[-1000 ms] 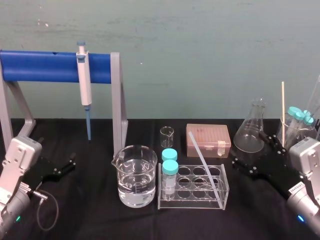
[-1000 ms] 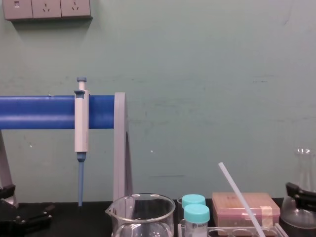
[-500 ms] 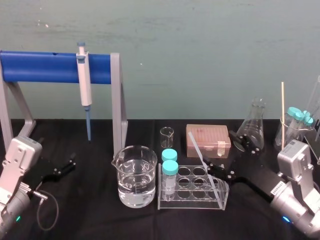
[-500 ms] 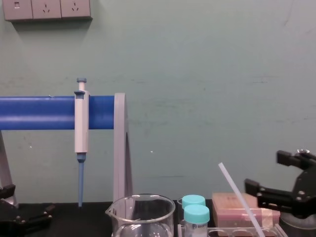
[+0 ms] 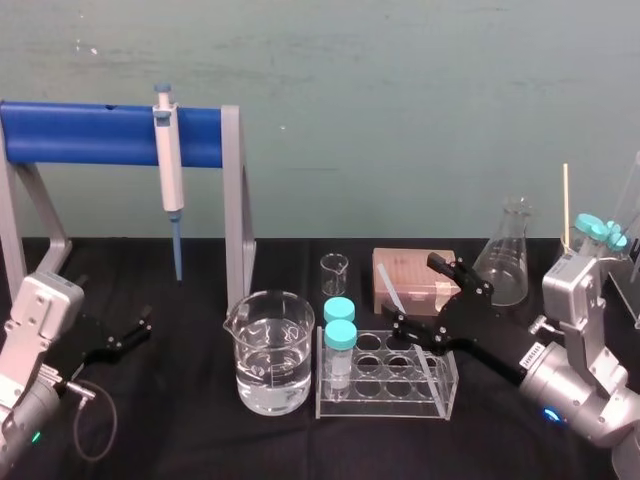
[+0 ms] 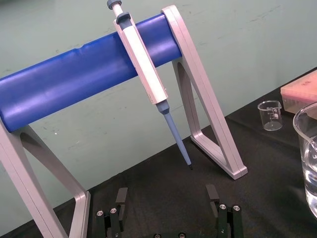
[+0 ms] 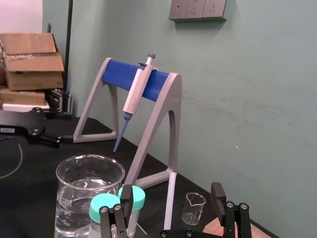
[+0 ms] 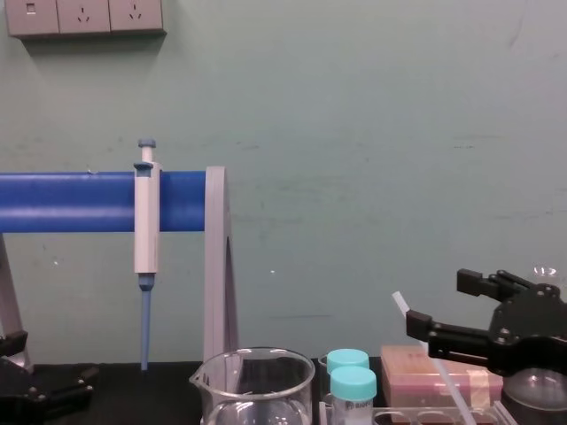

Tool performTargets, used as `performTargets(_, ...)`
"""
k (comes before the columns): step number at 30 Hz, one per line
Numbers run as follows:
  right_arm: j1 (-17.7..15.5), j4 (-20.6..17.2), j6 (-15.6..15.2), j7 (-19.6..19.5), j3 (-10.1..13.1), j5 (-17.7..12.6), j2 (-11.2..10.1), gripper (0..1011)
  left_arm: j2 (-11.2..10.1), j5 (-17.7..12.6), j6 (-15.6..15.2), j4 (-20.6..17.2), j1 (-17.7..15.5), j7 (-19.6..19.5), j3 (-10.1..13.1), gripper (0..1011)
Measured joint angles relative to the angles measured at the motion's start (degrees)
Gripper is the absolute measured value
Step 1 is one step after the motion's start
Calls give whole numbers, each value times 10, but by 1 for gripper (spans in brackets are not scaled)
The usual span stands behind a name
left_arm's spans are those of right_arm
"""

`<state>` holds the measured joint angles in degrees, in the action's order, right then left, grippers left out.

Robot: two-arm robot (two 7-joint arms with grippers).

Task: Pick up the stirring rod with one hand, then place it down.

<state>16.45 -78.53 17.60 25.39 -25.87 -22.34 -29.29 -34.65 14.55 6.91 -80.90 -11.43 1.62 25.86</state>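
The stirring rod is a thin translucent whitish stick leaning in the clear tube rack, its top tilted back and to the left. In the chest view the stirring rod rises from the rack at the lower right. My right gripper, the black hand, is open at the rod's upper part, with one finger crossing in front of it and the other behind near the pink box. Nothing is gripped. The right gripper hovers over the rack. My left gripper rests open at the table's left, also seen as the left gripper.
A water-filled beaker stands left of the rack, which holds two teal-capped tubes. Behind are a small beaker, a pink tip box and a flask. A pipette hangs on the blue stand.
My right arm has swung left from beside the flask to the rod over the rack, still open. The left arm has not moved.
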Motion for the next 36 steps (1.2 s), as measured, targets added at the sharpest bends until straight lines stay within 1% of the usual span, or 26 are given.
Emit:
performTargets(7, 23, 37, -19, 45, 6, -34, 20, 1003, 0, 0, 0, 0, 0, 0, 0, 1000)
performTargets(10, 35, 56, -40, 73, 10, -57, 30, 1003, 0, 0, 0, 0, 0, 0, 0, 1000)
performTargets(15, 45, 72, -64, 98, 14, -77, 39, 1003, 0, 0, 0, 0, 0, 0, 0, 1000)
performTargets(18, 52, 85, -86, 117, 17, -93, 46, 1003, 0, 0, 0, 0, 0, 0, 0, 1000)
performTargets(22, 59, 96, -108, 128, 18, -104, 50, 1003, 0, 0, 0, 0, 0, 0, 0, 1000)
performTargets(27, 65, 105, -126, 133, 15, -109, 52, 1003, 0, 0, 0, 0, 0, 0, 0, 1000)
performTargets(33, 69, 111, -141, 132, 12, -110, 51, 1003, 0, 0, 0, 0, 0, 0, 0, 1000)
performTargets(36, 70, 112, -141, 131, 12, -110, 51, 1003, 0, 0, 0, 0, 0, 0, 0, 1000)
